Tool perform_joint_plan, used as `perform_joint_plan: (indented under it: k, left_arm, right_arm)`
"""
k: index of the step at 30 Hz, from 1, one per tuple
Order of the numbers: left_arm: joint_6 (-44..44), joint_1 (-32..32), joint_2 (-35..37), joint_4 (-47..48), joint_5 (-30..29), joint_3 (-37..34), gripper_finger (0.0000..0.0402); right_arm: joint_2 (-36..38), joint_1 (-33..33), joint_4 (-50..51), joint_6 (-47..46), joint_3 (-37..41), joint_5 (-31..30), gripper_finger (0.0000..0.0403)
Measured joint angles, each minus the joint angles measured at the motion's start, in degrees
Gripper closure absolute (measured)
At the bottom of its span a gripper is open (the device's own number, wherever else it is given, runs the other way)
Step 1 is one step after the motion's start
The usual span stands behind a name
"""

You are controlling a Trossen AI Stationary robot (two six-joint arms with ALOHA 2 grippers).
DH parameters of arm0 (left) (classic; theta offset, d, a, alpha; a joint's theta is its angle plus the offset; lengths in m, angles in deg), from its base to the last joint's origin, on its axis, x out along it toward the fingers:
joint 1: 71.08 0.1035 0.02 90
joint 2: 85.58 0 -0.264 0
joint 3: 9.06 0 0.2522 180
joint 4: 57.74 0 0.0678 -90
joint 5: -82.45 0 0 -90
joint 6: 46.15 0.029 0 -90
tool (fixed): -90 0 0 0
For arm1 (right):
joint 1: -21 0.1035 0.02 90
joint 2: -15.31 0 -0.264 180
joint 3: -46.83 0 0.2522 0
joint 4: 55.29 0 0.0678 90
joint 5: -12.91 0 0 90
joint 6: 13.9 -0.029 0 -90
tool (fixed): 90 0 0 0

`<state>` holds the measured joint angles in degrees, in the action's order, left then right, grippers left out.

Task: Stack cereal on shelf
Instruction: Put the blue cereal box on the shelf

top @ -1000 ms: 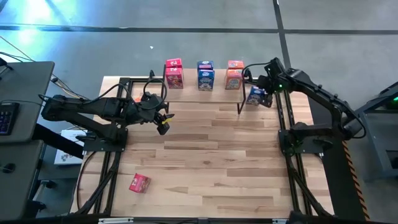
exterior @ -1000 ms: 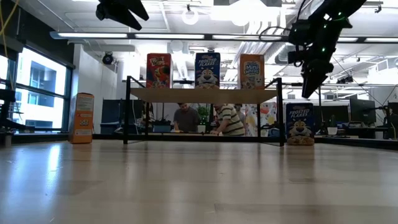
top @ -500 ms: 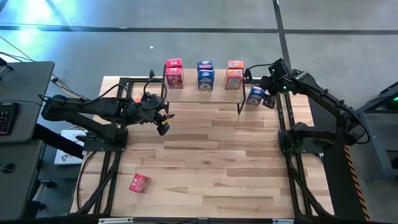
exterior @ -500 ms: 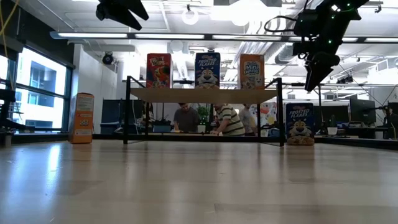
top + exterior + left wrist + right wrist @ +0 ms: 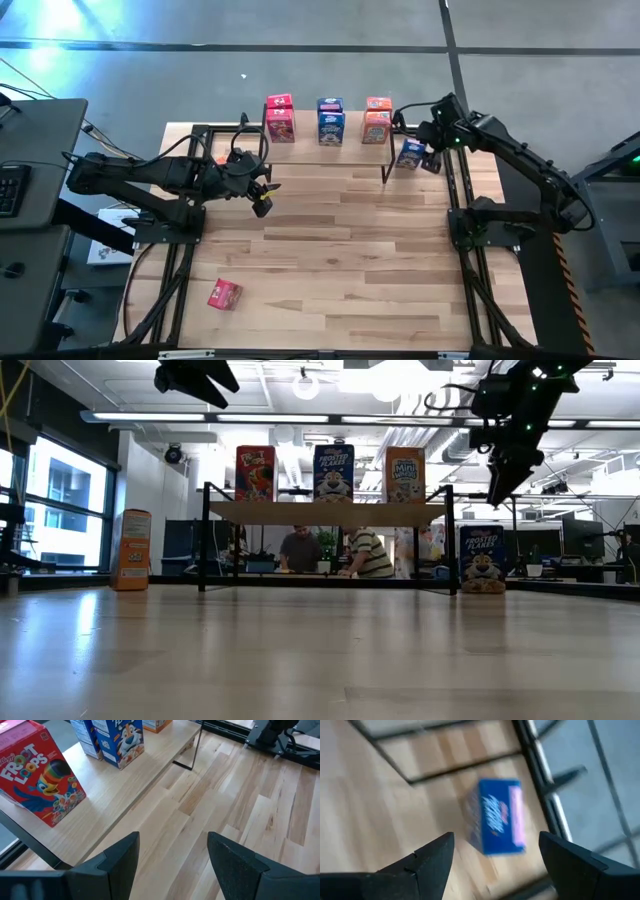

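The shelf (image 5: 325, 150) stands at the table's far edge with pink-red (image 5: 280, 118), blue (image 5: 331, 120) and orange (image 5: 377, 120) cereal boxes upright on its plank. Another blue box (image 5: 410, 153) stands on the table just right of the shelf; it also shows in the low view (image 5: 482, 558). My right gripper (image 5: 496, 841) is open above this box (image 5: 496, 816), touching nothing. My left gripper (image 5: 172, 840) is open and empty in the air, near the shelf's left end. An orange box (image 5: 131, 550) stands left of the shelf. A pink-red box (image 5: 224, 294) lies near the front left.
Black frame rails (image 5: 460, 200) run along the table's left and right sides. The shelf's thin black legs (image 5: 452, 550) stand close to the blue box on the table. People sit in the room beyond the table (image 5: 370, 555). Bare wood fills the table's middle (image 5: 340, 240).
My right gripper has risen a little above the blue box on the table and shifted slightly toward the table's right edge, staying open. The box has stayed where it was.
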<state>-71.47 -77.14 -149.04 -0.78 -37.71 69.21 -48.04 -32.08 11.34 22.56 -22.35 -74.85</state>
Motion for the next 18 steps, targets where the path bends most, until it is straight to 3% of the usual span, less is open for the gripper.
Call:
perform_joint_plan:
  k: [3, 18]
  left_arm:
    - [0.0, 0.02, 0.0, 0.0, 0.0, 0.0, 0.0179]
    - [0.0, 0.01, 0.0, -0.02, 0.0, 0.0, 0.0179]
  right_arm:
    - [-0.03, 0.03, -1.5, 0.03, 0.0, 2.44, 0.0118]
    - [-6.72, -0.15, -3.0, 2.17, -0.02, -1.62, 0.0118]
